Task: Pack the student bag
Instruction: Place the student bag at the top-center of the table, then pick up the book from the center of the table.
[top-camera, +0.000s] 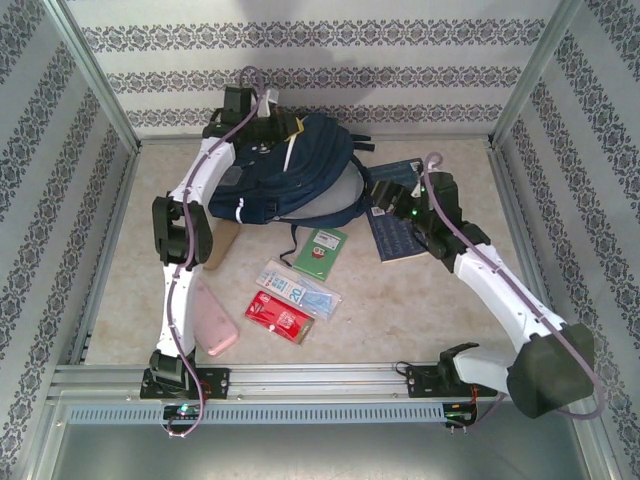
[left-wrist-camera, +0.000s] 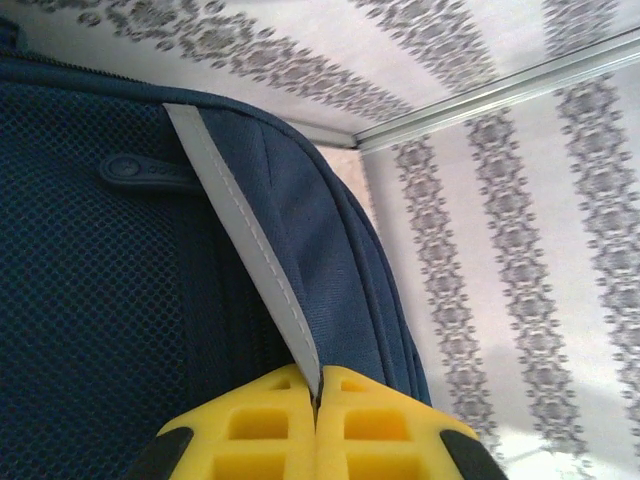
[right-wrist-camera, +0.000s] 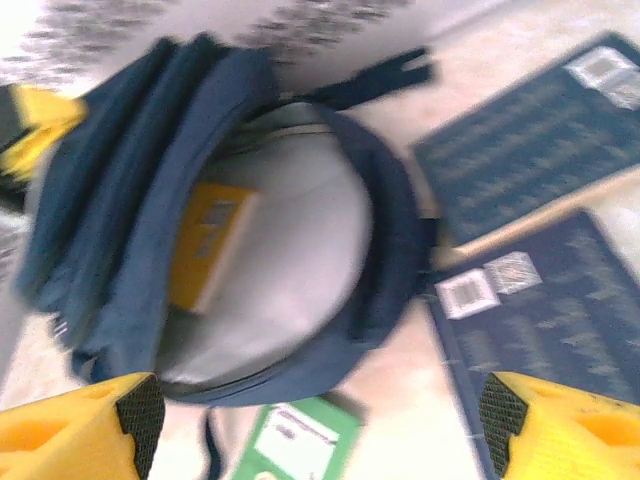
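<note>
The student bag (top-camera: 295, 165) lies on the table (top-camera: 420, 300) in the upper centre of the top view, its mouth gaping toward the right of the frame. The left tool (left-wrist-camera: 315, 395) is clenched on the bag's grey-white strip (left-wrist-camera: 250, 240) near its top edge, probably to hold the opening up and keep the bag steady. The right tool (top-camera: 388, 197), fingers spread and empty, hovers over the navy books (top-camera: 400, 235) just right of the mouth, apparently placed to take one. A yellow book (right-wrist-camera: 210, 245) sits inside against the grey lining.
</note>
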